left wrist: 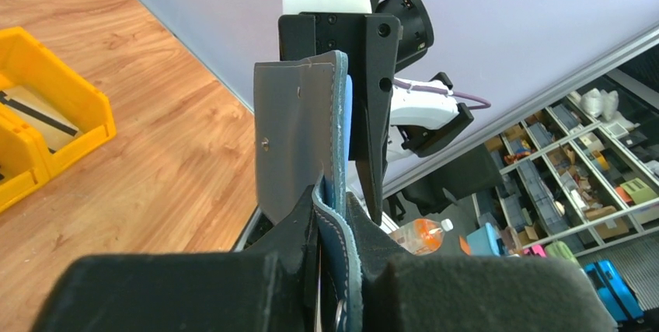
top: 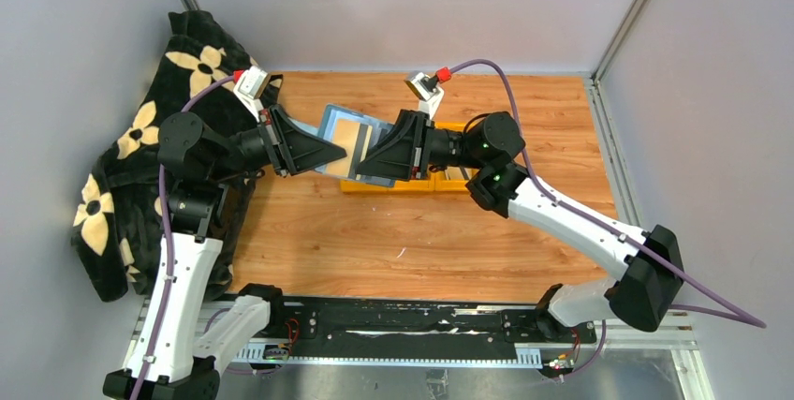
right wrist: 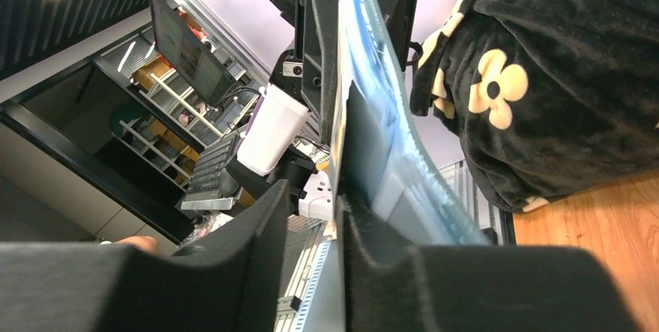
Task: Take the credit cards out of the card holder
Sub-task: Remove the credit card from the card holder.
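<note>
Clamps the left gripper (left wrist: 332, 231) tight on the teal edge of the card holder (left wrist: 346, 274). Sets the right gripper (right wrist: 315, 200) over the opposite edge, jaws narrow and close on either side of the pale plastic; cannot tell whether pressing it or merely flanking it. Holds the holder open and lifted off the table (top: 374, 241), above the left end of the yellow bins (top: 403, 187). Shows a tan credit card (top: 349, 142) with a dark stripe in the open face. Finds a similar card (left wrist: 35, 110) lying flat inside the bins. Finds a black flowered blanket (top: 140, 138) heaped well left of the bins.
</note>
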Controlling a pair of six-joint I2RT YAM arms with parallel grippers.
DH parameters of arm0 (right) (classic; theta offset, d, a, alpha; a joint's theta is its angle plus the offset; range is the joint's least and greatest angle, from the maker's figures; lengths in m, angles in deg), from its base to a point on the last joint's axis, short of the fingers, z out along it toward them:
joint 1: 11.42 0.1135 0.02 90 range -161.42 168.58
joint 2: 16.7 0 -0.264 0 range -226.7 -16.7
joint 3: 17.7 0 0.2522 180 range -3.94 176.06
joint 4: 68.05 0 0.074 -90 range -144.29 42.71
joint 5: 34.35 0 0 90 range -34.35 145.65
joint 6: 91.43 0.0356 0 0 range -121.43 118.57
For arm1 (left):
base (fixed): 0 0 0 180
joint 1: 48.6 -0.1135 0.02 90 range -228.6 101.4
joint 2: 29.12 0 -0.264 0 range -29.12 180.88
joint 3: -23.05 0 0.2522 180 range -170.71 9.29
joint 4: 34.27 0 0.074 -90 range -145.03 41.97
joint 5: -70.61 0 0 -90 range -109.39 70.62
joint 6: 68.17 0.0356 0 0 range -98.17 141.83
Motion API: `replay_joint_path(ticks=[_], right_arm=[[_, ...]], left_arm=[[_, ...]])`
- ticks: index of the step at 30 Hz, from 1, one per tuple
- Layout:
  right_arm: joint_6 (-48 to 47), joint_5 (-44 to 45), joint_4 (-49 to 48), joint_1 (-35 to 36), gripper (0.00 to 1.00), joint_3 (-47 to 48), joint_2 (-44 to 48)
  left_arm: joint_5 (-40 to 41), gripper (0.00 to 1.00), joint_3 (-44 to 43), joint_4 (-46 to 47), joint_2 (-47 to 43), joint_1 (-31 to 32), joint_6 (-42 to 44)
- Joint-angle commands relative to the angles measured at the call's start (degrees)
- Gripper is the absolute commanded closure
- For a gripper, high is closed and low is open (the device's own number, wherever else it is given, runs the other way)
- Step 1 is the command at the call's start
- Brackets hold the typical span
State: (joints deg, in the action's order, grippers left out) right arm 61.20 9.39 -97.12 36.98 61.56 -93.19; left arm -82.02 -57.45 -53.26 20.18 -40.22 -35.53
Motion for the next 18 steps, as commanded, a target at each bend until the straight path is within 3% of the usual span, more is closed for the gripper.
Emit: replay_joint_path(ticks=[1,5,11,14,18], right_arm=[[1.4,-0.7,-5.1,0.8,0.71,2.4,-1.1],[1.4,-0.4,-5.6,0.8,0.86,1.3,-0.6],[1.4,-0.1,-6.5,0.8,0.96,-0.2,0.2],[1.4,0.0,-6.6,0.8,0.97,-0.3,0.2],[1.4,0.0,-6.9,0.9,0.98,-1.3,0.7]], left_arm=[[-2.4,0.91,0.4,0.2,-1.0,0.1,0.2],[-2.6,0.79,-0.5,0.0,-1.2,0.1,0.1],[-2.8,0.66,-0.7,1.5,-1.1,0.1,-1.8],[-3.0,0.65,-0.2,4.3,-1.1,0.1,-4.2],[-3.0,0.73,-0.5,5.0,-1.0,0.1,-5.4]])
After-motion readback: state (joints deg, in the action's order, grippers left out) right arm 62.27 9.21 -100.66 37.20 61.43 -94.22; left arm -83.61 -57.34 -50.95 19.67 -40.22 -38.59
